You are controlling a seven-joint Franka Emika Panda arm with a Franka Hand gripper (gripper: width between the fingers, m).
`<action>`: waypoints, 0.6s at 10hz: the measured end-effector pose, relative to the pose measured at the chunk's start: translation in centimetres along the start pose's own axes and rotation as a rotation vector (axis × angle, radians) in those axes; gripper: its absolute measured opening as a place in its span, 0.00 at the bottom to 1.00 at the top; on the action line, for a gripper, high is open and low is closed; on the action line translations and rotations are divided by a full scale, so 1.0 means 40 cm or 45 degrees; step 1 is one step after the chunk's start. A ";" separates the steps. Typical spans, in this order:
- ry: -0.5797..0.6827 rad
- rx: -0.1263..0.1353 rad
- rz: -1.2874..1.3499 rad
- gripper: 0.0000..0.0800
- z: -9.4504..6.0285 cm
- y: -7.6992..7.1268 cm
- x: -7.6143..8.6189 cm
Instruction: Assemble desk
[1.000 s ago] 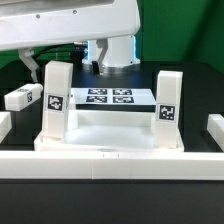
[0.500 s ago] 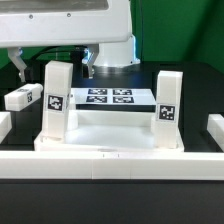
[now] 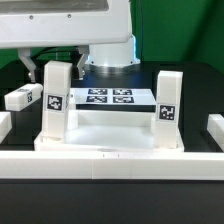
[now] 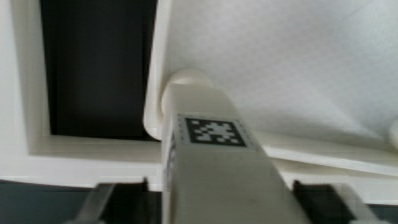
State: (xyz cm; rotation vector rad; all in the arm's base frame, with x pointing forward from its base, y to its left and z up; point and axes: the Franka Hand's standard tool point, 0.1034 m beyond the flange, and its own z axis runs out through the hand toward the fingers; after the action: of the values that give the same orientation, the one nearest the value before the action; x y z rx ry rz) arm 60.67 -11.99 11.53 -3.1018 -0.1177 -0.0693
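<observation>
The white desk top (image 3: 112, 132) lies flat with two square tagged legs standing in its near corners, one on the exterior view's left (image 3: 56, 100) and one on the right (image 3: 167, 108). My gripper (image 3: 55, 68) is over the top of the left leg, with a dark finger on each side of it. In the wrist view this leg (image 4: 221, 150) runs between my fingers (image 4: 121, 206) with a gap on both sides, so my gripper (image 4: 219, 208) is open around it. The desk top (image 4: 302, 70) lies beyond.
A loose tagged leg (image 3: 22, 98) lies on the black table at the exterior view's left. The marker board (image 3: 110, 97) lies behind the desk top. A long low white rail (image 3: 110, 158) runs along the front, with side rails running back at both sides (image 3: 214, 130).
My gripper has moved slightly toward the exterior view's left, still straddling the top of the left leg. The parts have not moved.
</observation>
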 end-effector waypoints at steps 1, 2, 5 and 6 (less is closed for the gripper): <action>0.000 0.000 -0.001 0.36 0.001 -0.001 0.000; -0.001 0.000 -0.001 0.36 0.001 -0.001 0.000; -0.001 0.000 0.020 0.36 0.001 -0.001 0.000; 0.000 0.001 0.042 0.36 0.001 -0.002 0.000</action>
State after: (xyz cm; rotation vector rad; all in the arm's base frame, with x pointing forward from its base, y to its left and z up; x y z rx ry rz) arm 60.66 -11.93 11.50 -3.1019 -0.0670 -0.0677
